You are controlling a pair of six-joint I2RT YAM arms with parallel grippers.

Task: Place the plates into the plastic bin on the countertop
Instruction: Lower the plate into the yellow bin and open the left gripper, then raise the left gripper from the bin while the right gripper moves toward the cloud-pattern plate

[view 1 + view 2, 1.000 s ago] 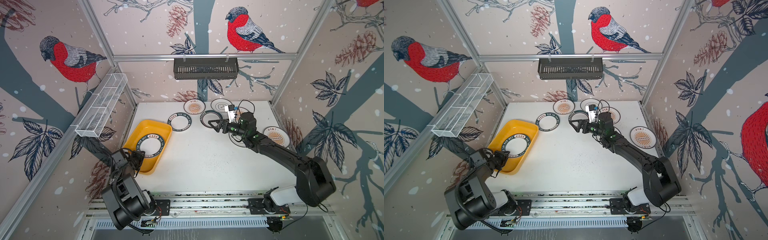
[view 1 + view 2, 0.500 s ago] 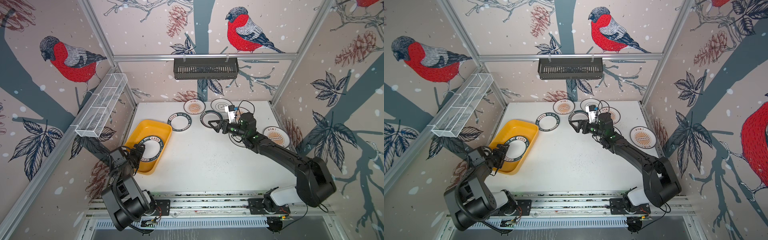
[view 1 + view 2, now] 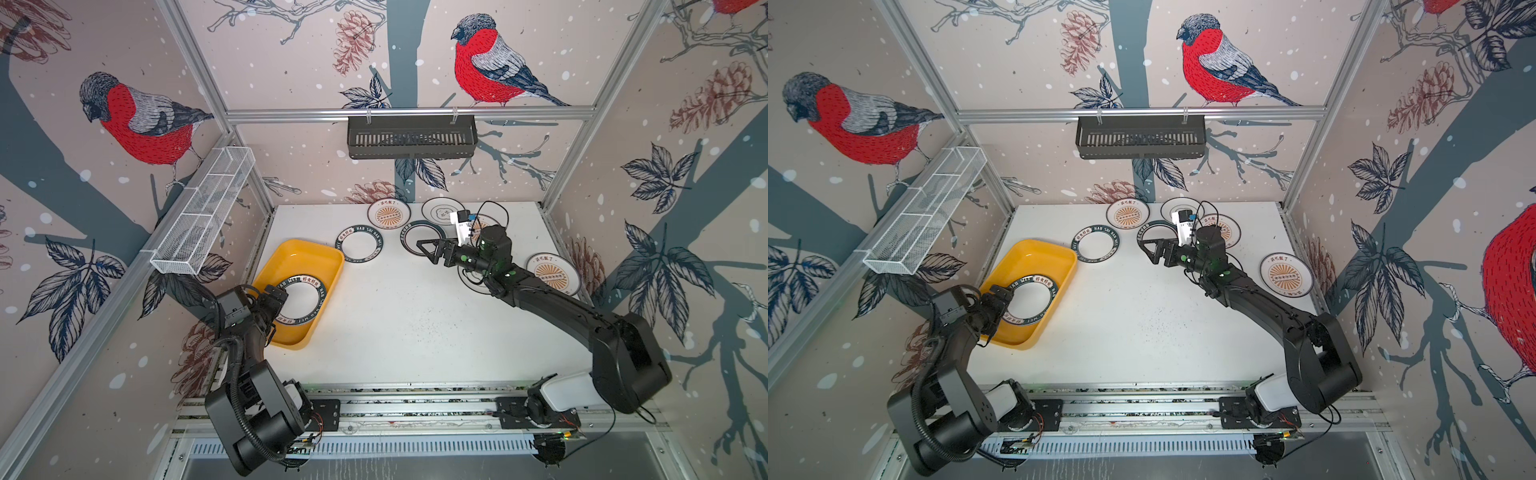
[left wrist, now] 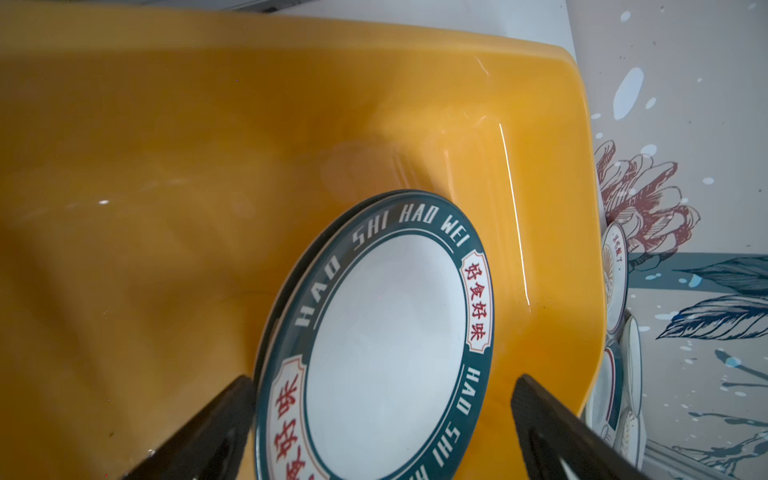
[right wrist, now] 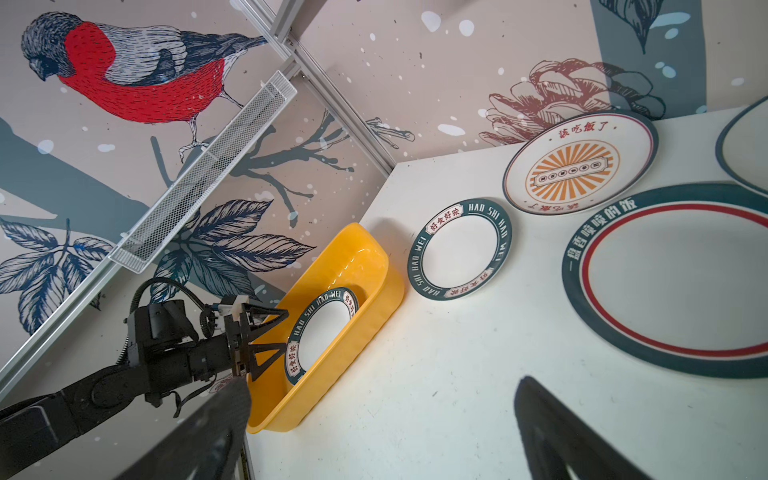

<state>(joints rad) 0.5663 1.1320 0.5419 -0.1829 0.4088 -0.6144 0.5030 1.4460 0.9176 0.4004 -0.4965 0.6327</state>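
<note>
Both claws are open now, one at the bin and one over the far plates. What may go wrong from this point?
1. The open left claw straddles the plate lying in the bin; a careless pull back may catch the rim and tip the plate.
2. The right claw hovers by the red-ringed plate, which lies close to a sunburst plate; a grasp there may push the neighbour.

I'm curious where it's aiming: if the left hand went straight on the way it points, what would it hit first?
Probably the green-rimmed plate in the yellow bin: it lies straight ahead, between the fingers of the open left hand. How close it is, the pictures don't settle.
</note>
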